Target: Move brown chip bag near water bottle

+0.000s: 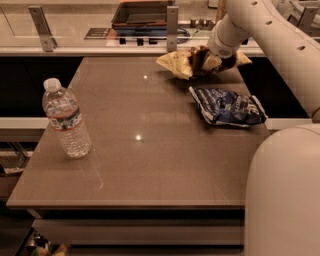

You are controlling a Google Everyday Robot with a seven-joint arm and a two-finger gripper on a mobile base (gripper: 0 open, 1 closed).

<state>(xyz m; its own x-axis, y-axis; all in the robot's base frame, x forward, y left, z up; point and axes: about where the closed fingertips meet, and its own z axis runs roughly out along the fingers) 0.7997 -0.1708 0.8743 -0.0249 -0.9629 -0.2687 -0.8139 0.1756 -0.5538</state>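
The brown chip bag (pixel 181 62) is at the table's far right, with a dark middle and pale yellow ends. My gripper (pixel 209 56) comes down on the bag's middle from the right and is shut on it. The bag is bunched up around the gripper and sits slightly off the tabletop. The water bottle (pixel 65 120), clear with a white cap, stands upright near the table's left edge, far from the bag.
A blue and white snack bag (pixel 229 107) lies on the right side of the brown table (pixel 150 165), just in front of the chip bag. A counter with a dark tray (pixel 142 14) and metal posts runs behind the table. My arm's large white body (pixel 282 195) fills the lower right.
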